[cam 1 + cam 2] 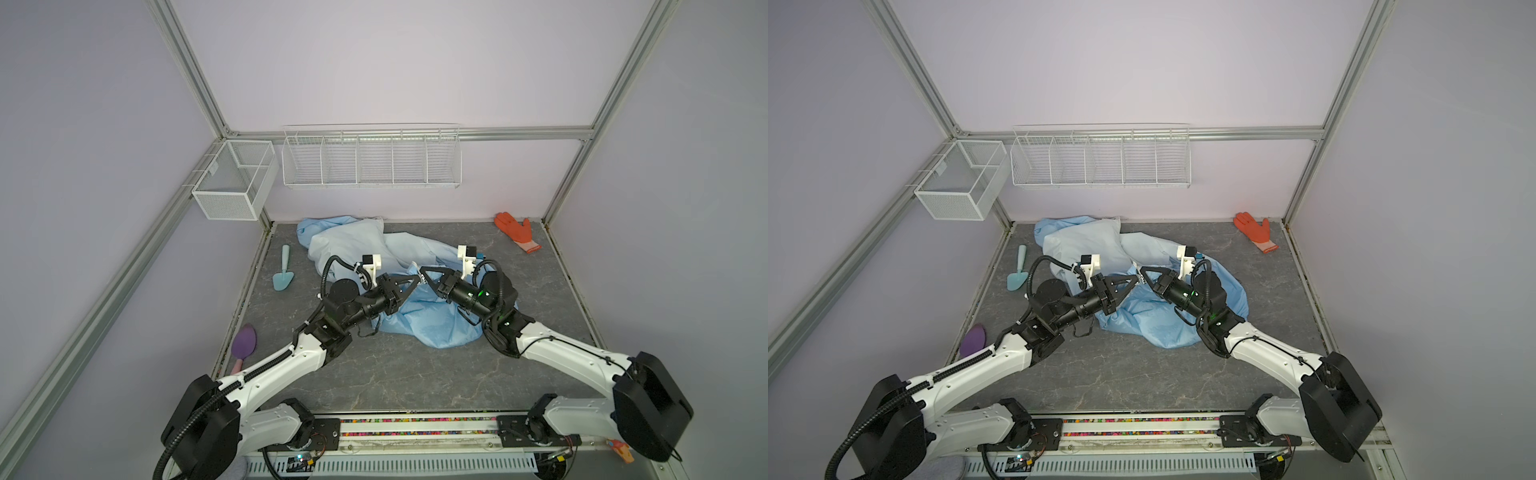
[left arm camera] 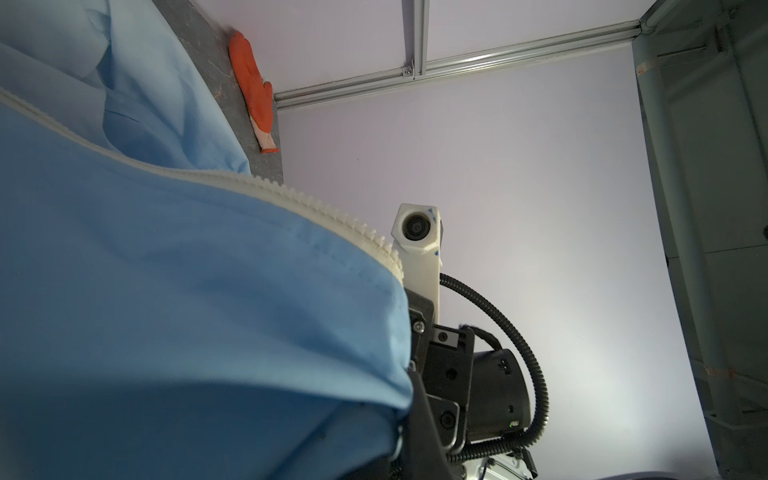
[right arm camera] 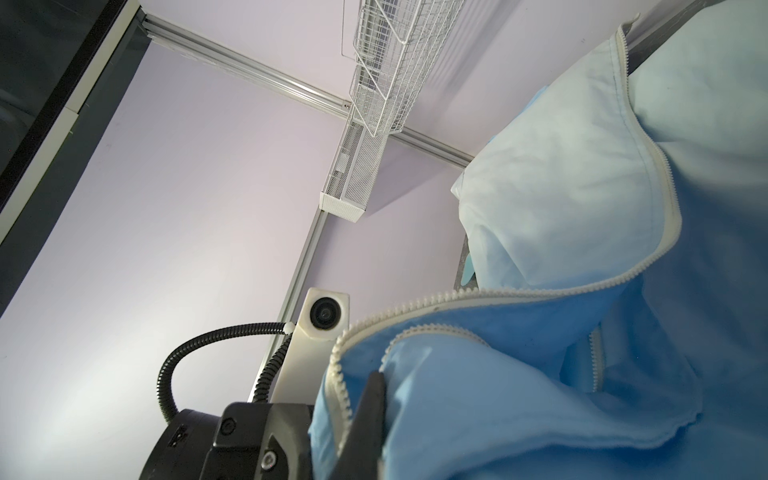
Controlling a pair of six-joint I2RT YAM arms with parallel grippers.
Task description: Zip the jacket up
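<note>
Centrally, left jaws and right jaws pinching jacket [image 1: 432,328] zipper [image 2: 332,212] edges, tips close

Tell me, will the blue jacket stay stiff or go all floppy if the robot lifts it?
Probably floppy: the jacket lies in crumpled folds and drapes down where it is raised. Likely light too, since the cloth looks thin and bunches easily. Its zipper edge seems a bit firmer, holding a smooth curve.
</note>
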